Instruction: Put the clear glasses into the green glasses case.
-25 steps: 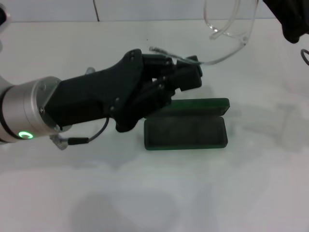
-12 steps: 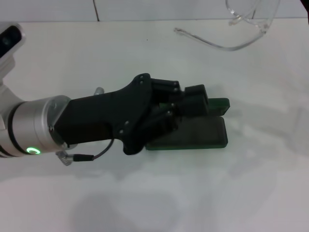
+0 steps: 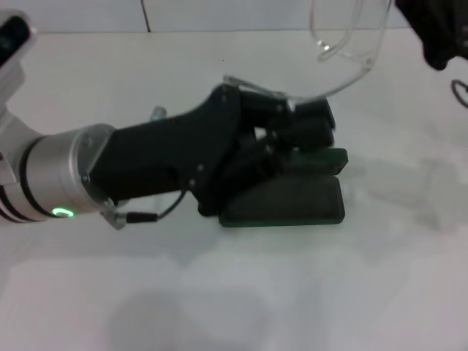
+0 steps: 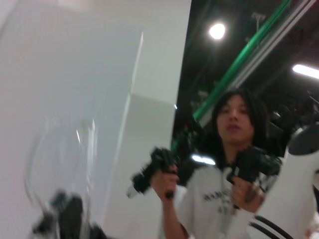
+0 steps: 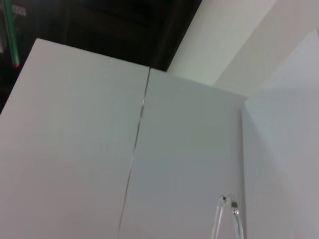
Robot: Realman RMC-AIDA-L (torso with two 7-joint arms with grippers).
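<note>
Head view: the left gripper (image 3: 307,121) reaches across the open case (image 3: 292,199), which lies on the bench (image 3: 292,292). Its dark fingers (image 3: 318,117) sit at the free arm of the glasses (image 3: 347,44); whether they pinch it or merely touch it cannot be told. The glasses hang in the air above and beyond the fingers, the lens end toward the right gripper (image 3: 439,33), of which only a dark part shows at the frame's corner; its fingers are out of sight. Half a second ago the left gripper was at the same height, and the glasses arm hung clear of its fingers; now the two meet, so a two-armed folding or steadying of the glasses seems to be under way before they go down into the case.

Left wrist view: the lens (image 4: 60,159) shows blurred just beyond the left fingers (image 4: 70,214); a person (image 4: 234,164) stands farther off.

Right wrist view: only a clear arm tip (image 5: 225,219) shows.
</note>
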